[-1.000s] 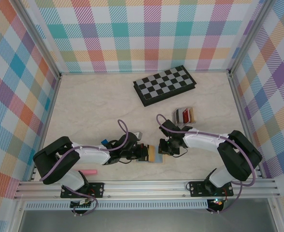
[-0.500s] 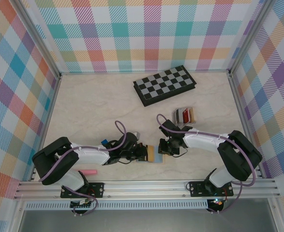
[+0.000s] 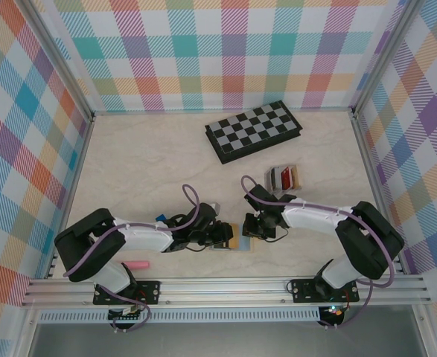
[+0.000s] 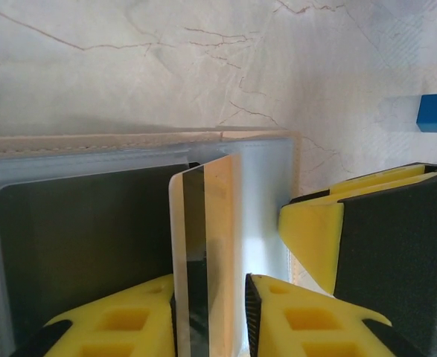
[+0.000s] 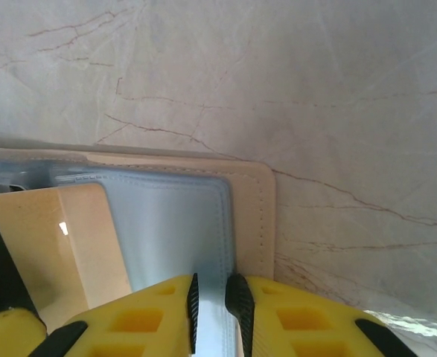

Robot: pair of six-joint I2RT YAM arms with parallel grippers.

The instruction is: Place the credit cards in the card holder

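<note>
The tan card holder lies open near the front edge between both grippers. In the left wrist view a yellow credit card with a black stripe stands part way in its grey pocket. My left gripper is open around the card, with a gap at the right pad. My right gripper is part open at the edge of the holder's pale blue-grey pocket, and the yellow card shows to its left. More credit cards, a red one on top, sit behind.
A folded chessboard lies at the back. A small blue block sits beside the left arm, and a pink pen lies by the left base. The spare cards rest in a small grey tray.
My left jaws have parted from the yellow card, which stays in the pocket, and the left wrist has shifted slightly. The right gripper keeps its place on the holder.
</note>
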